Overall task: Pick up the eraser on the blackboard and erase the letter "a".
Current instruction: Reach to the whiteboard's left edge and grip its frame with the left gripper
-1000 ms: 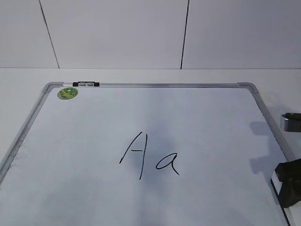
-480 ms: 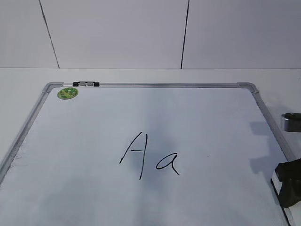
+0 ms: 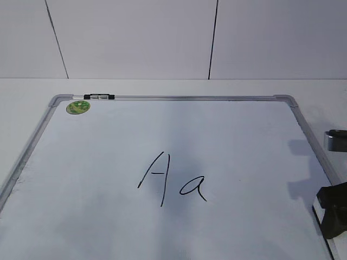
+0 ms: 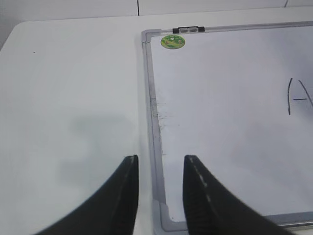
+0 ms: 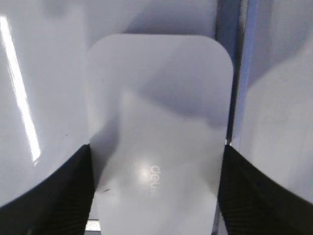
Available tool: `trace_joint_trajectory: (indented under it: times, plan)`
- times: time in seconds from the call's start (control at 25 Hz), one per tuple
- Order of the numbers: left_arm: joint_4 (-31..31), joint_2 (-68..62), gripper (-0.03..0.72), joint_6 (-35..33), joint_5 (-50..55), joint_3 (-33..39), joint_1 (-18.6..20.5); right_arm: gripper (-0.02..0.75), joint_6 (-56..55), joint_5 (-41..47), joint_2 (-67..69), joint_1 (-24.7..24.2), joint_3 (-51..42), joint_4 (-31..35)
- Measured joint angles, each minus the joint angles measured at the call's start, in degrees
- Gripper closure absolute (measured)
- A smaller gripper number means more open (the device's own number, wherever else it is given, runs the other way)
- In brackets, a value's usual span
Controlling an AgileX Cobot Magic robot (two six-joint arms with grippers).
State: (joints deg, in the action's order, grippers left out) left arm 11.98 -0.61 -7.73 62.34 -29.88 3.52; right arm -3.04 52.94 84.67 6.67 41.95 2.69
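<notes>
The blackboard [image 3: 190, 98] is a white dry-erase board with a silver frame, lying flat on the table. The small handwritten letter "a" [image 3: 193, 188] sits near its middle, just right of a taller capital "A" [image 3: 154, 176]. The white eraser [image 5: 156, 98] lies at the board's right edge, and a sliver of it shows in the exterior view [image 3: 316, 212]. My right gripper [image 5: 156, 149] has a black finger against each long side of the eraser; it shows at the lower right of the exterior view [image 3: 333, 211]. My left gripper [image 4: 159, 159] is open and empty over the board's near left frame.
A round green sticker [image 3: 78, 107] and a black-and-clear marker clip [image 3: 99, 97] sit at the board's far left corner. My grey and black right gripper is at the board's right edge. A white wall stands behind the table.
My right gripper has shifted very slightly at the lower right, and less of the white eraser shows beside it. The letters and the left gripper are unchanged.
</notes>
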Motion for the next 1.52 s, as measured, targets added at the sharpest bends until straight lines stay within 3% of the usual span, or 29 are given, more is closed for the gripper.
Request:
trace_joint_trajectory:
  times: [0.32,0.72,1.16,1.52]
  plan:
    - [3.6,0.0,0.453,0.0,-1.6,0.0,0.0,0.211,-0.2,2.8,0.5,0.0,1.9,0.9]
    - [4.0,-1.0,0.449,0.0,-1.3,0.0,0.0,0.211,-0.3,6.7,0.5,0.0,3.4,1.5]
    - [4.0,-17.6,0.449,0.0,-3.8,0.0,0.0,0.211,-0.3,15.1,0.5,0.0,10.5,4.4]
    - [5.0,-32.7,0.449,0.0,-8.6,-1.6,0.0,0.211,0.7,15.8,0.5,0.0,12.0,8.1]
